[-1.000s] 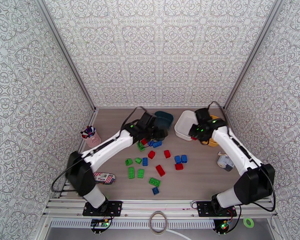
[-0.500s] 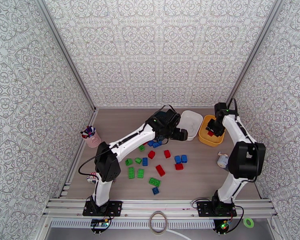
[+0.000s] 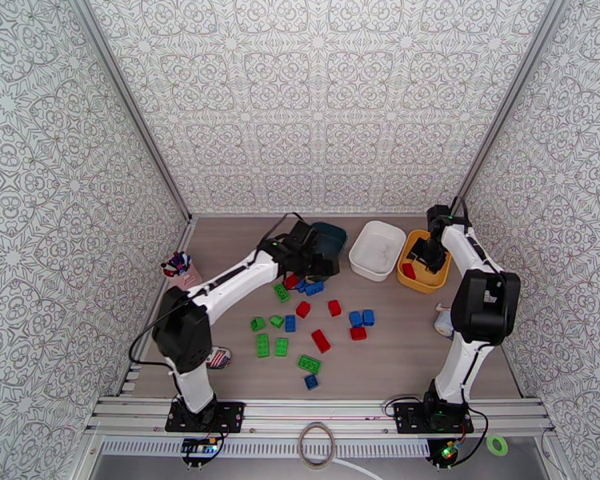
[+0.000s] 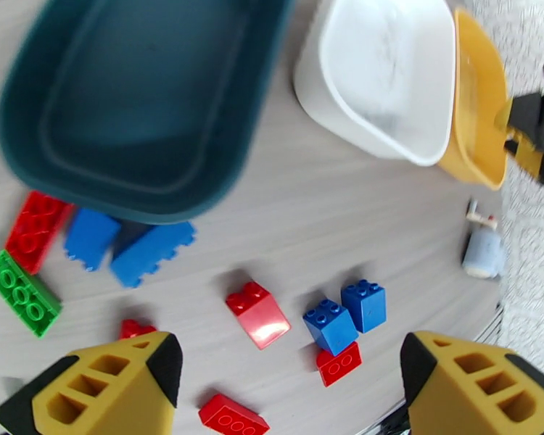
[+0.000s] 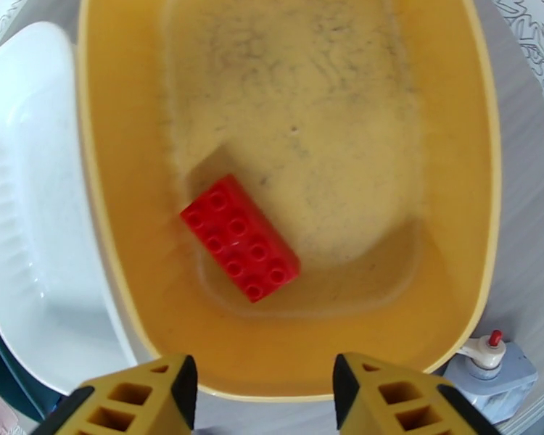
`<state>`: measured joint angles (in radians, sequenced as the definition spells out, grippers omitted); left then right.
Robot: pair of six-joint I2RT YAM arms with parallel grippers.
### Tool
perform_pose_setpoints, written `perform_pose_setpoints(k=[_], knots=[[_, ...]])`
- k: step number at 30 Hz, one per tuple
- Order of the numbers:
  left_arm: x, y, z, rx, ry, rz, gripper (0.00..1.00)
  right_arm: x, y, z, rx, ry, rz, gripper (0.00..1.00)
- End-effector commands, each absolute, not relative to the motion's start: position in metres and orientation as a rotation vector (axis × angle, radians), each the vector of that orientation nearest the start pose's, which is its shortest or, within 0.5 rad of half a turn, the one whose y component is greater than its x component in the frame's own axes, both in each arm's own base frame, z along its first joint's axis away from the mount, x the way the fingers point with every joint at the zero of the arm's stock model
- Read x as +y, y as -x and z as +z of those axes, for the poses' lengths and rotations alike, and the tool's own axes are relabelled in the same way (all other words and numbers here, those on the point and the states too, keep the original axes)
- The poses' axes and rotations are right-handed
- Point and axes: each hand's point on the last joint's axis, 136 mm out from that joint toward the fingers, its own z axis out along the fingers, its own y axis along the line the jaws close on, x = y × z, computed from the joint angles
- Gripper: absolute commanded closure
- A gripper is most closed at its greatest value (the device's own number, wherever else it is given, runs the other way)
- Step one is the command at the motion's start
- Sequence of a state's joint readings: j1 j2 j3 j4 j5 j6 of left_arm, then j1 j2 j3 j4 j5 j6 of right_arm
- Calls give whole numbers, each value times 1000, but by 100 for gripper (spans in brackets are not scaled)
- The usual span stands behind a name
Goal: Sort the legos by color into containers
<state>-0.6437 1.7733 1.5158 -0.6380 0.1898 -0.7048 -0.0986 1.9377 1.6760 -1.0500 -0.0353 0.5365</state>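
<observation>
one red oblong lego (image 5: 239, 237) lay flat, studs up, on the floor of the yellow bin (image 5: 482, 183), askew to its walls and toward the side next to the white bin (image 5: 25, 212). the right gripper (image 5: 265, 389) hung above the yellow bin's near rim, its jaws apart and nothing between them.

in the top view the white bin stood just beside the yellow one, and the dark teal bin (image 3: 332, 234) stood further left, apart from it. the loose legos (image 3: 321, 340) lay scattered on the table (image 3: 412, 354) in front of the bins, with reds, blues and greens mixed. we noted a red oblong brick (image 4: 34, 228) and two blue bricks (image 4: 91, 237) close against the teal bin's front wall. a green oblong brick (image 4: 22, 293) lay just beside them.

the left gripper (image 4: 286, 371) hovered over these bricks near the teal bin, jaws wide apart and empty.

further out, a small bottle (image 3: 444, 322) lay near the right arm. a pink cup of pens (image 3: 180, 270) stood at the table's left edge, and a white printed pouch (image 3: 218, 358) lay partly hidden behind the left arm.
</observation>
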Motion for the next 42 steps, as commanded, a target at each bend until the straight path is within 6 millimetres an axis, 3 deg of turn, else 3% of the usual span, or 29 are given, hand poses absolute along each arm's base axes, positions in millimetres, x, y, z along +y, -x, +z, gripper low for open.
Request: perform_pose_setpoints(k=[1,5,11,13,15,18,24,33,42], knots=[[-303,-367,195,2553,75,-833,15,-15,-431,153,2686,-778,239,46],[-285,-369,193,2537,164,-842,14,16,-421,163,2709,-661,269,46],[-258,-367,191,2535,240,-803,13,96,-393,163,2798,-357,319,47],[-249,-363,189,2540,266,-778,11,126,-379,161,2827,-230,327,47],[-239,-357,186,2540,292,-764,1,159,-363,155,2851,-89,339,46],[-225,-346,182,2546,330,-738,1,199,-336,145,2875,87,352,42],[-187,-313,166,2553,469,-669,1,258,-287,120,2902,330,372,38],[-140,-253,132,2556,710,-615,1,313,-233,80,2954,586,302,38],[-122,-217,112,2549,828,-617,1,320,-210,40,3028,657,135,39]])
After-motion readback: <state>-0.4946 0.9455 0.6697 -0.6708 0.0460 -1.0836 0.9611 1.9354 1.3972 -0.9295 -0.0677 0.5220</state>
